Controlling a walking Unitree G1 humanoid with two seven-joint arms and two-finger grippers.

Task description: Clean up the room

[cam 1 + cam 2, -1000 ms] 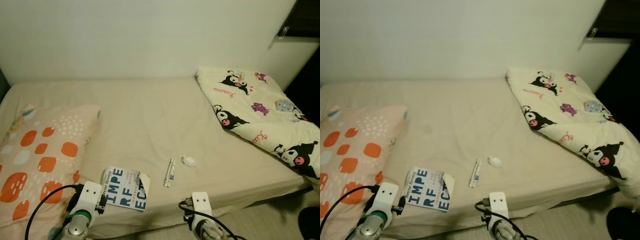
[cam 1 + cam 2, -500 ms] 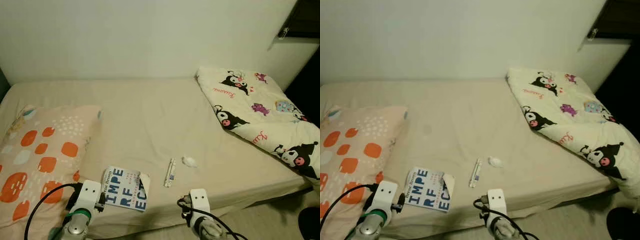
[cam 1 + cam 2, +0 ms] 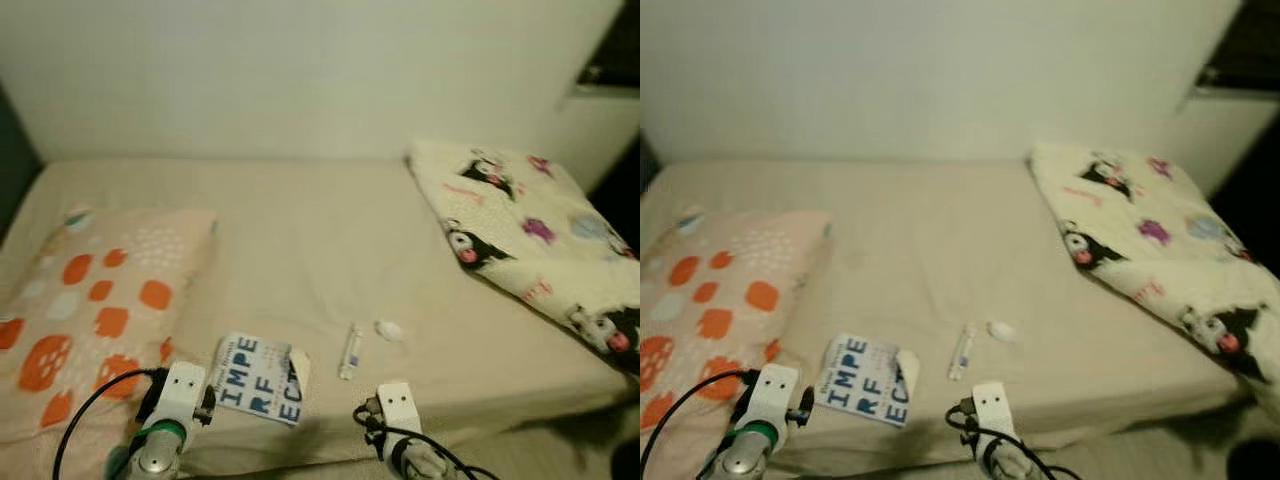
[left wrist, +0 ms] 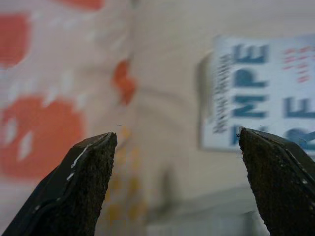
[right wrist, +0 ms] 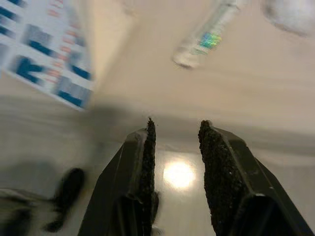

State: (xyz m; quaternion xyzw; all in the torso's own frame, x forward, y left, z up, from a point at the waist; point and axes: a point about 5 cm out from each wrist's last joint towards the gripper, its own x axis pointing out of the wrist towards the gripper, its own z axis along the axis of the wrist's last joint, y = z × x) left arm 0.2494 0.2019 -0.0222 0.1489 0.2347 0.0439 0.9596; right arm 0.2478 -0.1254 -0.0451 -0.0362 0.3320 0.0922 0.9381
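On the beige bed (image 3: 300, 230) near its front edge lie a white book with blue letters (image 3: 260, 378), a small white tube (image 3: 351, 350) and a white crumpled wad (image 3: 388, 330). My left gripper (image 4: 177, 142) is open and hangs over the bed's edge between the book (image 4: 261, 93) and the orange-spotted pillow (image 4: 44, 98). My right gripper (image 5: 176, 129) hangs below the bed's edge over the floor, its fingers nearly together with nothing between them. The tube (image 5: 206, 37) and the book (image 5: 44, 54) lie ahead of it.
An orange-spotted pillow (image 3: 90, 310) covers the bed's left part. A folded cartoon-print blanket (image 3: 540, 230) lies along the right side. A pale wall runs behind the bed. Floor shows past the bed's front right corner.
The whole picture has slid a little to the right and turned blurry, so the camera has moved. Both arms hold the same pose and the things on the bed lie as before.
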